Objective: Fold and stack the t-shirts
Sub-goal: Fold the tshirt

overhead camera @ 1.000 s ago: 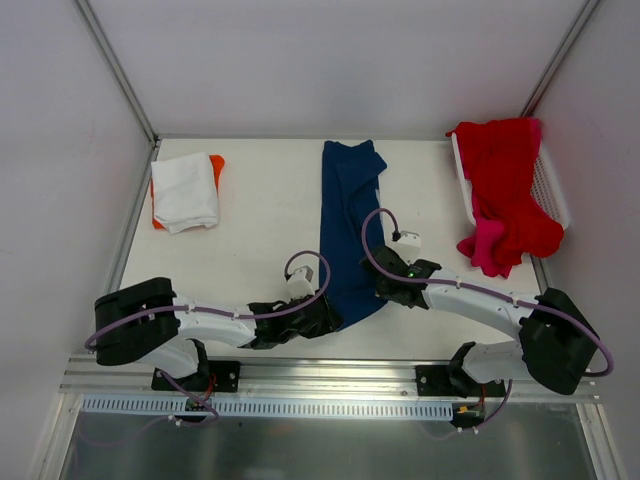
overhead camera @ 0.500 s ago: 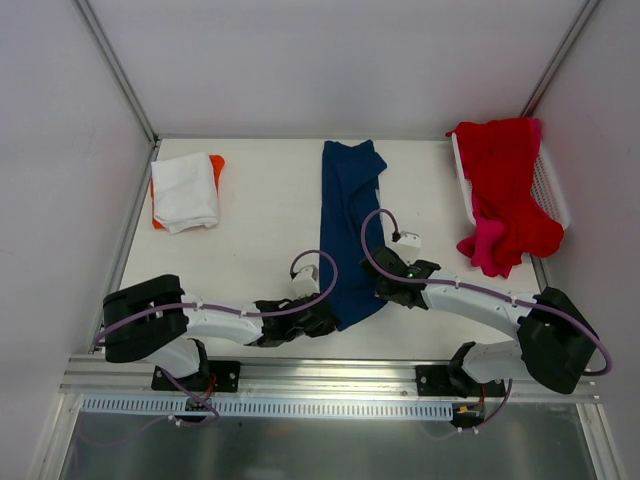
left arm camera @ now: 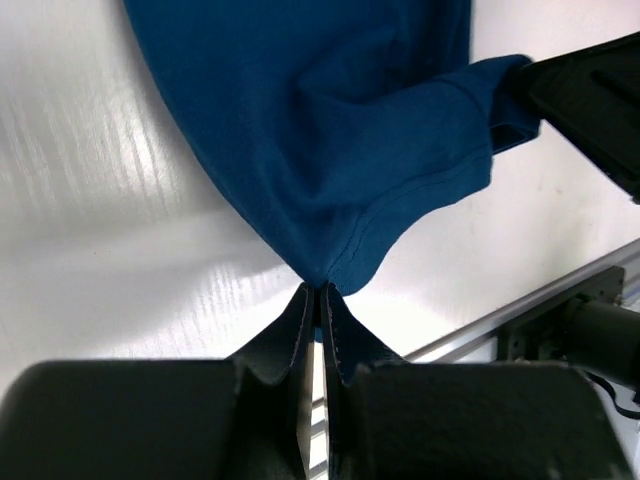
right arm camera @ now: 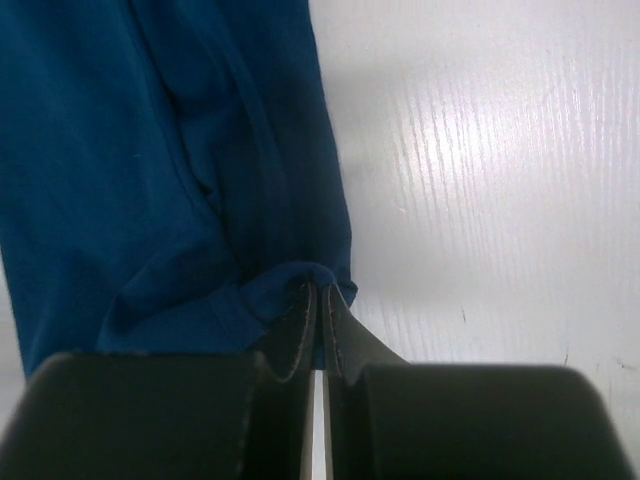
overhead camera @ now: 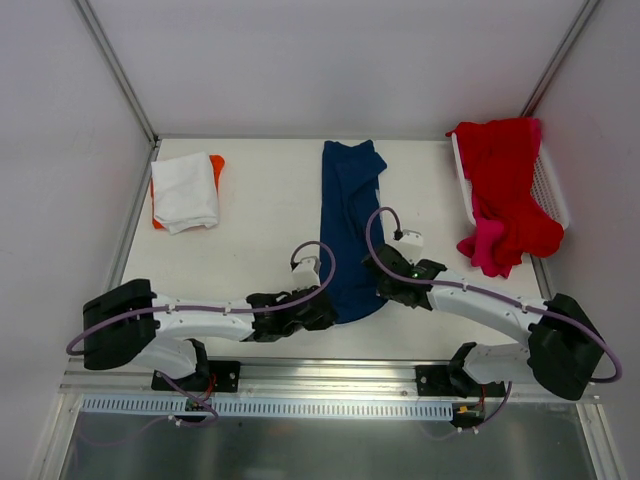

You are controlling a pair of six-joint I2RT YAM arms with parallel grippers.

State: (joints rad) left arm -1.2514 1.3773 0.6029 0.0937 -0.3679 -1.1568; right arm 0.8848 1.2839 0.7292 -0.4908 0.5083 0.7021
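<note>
A navy blue t-shirt (overhead camera: 349, 225) lies folded lengthwise in a long strip down the middle of the table. My left gripper (overhead camera: 328, 314) is shut on its near left corner (left arm camera: 330, 270). My right gripper (overhead camera: 383, 290) is shut on its near right corner (right arm camera: 300, 280). A folded white t-shirt (overhead camera: 185, 190) rests on an orange one (overhead camera: 216, 162) at the far left. Red (overhead camera: 505, 175) and pink (overhead camera: 488, 245) t-shirts spill out of the basket at the far right.
A white mesh basket (overhead camera: 551, 185) stands at the far right corner against the wall. Metal frame posts rise at both back corners. The table's near edge is an aluminium rail (overhead camera: 340, 372) just behind both arm bases.
My left gripper has stayed at the navy shirt's near corner and closed on it. The right gripper has stayed shut on its corner, barely shifting.
</note>
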